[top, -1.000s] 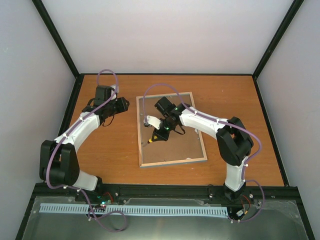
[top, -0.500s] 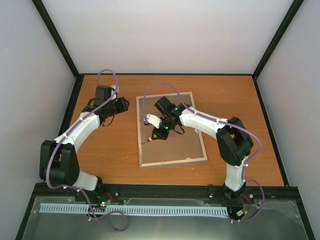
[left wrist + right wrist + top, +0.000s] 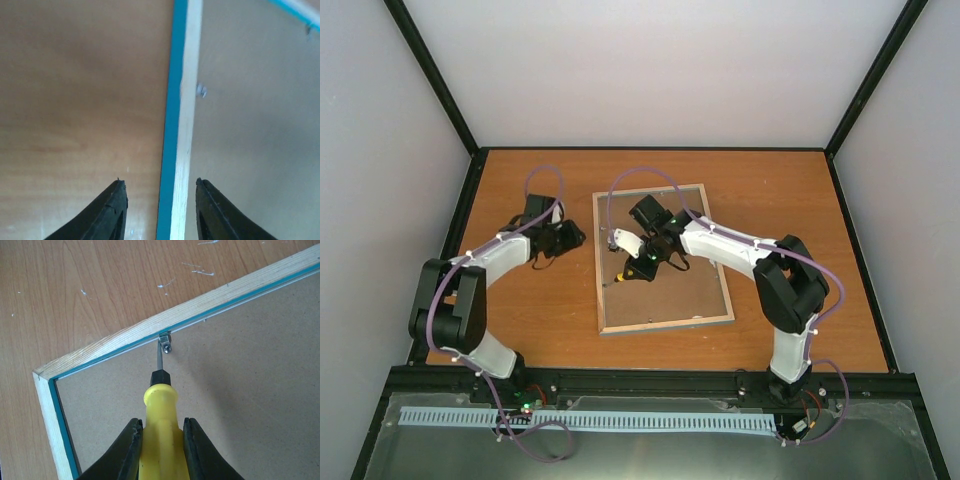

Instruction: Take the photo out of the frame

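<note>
One frame (image 3: 665, 325), one board (image 3: 660, 300), one screwdriver (image 3: 630, 272), two arms. A few small metal clips in sight: one (image 3: 166, 344) in the right wrist view, two (image 3: 201, 91) in the left wrist view; no telling whether more.

Frame lying flat on the table (image 3: 820, 250), back up, a little right of centre, slightly skewed. Pale wood edge and a thin blue line around the brown board. Photo hidden under the board.

Left jaws partly open, gripping nothing, above the table just left of the frame's left rail (image 3: 182, 150). One finger (image 3: 112, 212) out over bare table on the left, the other (image 3: 210, 212) over bare table too, rail to the right of both. Touching the rail or just clear of it: cannot tell.

Right jaws closed tight on the screwdriver's yellow handle (image 3: 160, 440), above the board near the left rail. Shaft pointing left, tip set at the clip against the rail's inner edge, a frame corner close by.

Left arm (image 3: 500, 250): elbow at the near left, forearm running far and right, wrist bent down just beside the frame's far-left part. Right arm (image 3: 740, 245): upper link rising at the near right, forearm stretched left across the frame, wrist tilted down over the board.
</note>
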{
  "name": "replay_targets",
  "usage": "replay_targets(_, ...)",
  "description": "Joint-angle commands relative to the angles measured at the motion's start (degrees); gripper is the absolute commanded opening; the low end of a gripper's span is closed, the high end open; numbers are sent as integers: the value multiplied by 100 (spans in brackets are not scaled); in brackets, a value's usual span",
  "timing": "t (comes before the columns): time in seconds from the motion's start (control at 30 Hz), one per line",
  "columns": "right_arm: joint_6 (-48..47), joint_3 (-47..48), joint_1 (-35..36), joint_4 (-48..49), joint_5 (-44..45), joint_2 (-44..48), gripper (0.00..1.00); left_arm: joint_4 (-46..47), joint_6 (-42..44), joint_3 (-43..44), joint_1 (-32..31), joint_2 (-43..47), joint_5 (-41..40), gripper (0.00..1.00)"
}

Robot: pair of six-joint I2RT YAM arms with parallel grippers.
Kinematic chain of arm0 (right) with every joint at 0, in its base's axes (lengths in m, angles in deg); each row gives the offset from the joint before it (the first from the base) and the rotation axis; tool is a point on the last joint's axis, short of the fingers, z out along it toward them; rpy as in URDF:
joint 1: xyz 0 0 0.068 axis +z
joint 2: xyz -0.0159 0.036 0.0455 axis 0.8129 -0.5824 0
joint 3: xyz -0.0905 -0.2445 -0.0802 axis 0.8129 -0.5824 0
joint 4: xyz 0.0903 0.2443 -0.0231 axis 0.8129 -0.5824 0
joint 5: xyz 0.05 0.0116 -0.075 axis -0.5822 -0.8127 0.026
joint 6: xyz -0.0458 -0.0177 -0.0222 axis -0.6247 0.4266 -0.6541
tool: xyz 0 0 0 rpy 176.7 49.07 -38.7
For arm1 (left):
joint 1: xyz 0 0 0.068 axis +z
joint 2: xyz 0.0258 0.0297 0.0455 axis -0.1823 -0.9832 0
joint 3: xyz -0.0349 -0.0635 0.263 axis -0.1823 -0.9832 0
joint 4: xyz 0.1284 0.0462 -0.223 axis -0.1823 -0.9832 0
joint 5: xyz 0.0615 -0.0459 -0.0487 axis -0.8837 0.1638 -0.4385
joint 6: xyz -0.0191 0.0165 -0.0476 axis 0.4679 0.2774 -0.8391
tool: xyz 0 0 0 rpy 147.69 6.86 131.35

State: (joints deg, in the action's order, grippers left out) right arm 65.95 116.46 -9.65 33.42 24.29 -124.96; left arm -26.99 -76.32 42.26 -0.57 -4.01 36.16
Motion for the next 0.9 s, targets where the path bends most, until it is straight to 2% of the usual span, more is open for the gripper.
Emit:
replay_targets(0.0,54,-156,53,178,145,118,3,787,-477,-447,-213,11,410,42)
replay_targets(0.13,45,-309,53,264,180,152,3,1020,-554,-579,-456,-289,368,42)
replay_targets(0.43,21,-454,53,328,263,130,3,1256,-648,-635,-859,-769,288,32)
replay_targets(0.77,137,-408,53,325,584,126,3,1220,-721,-839,-923,-802,34,9)
replay_targets(0.87,205,-406,53,348,937,180,3,1297,-716,-940,-923,-823,28,3)
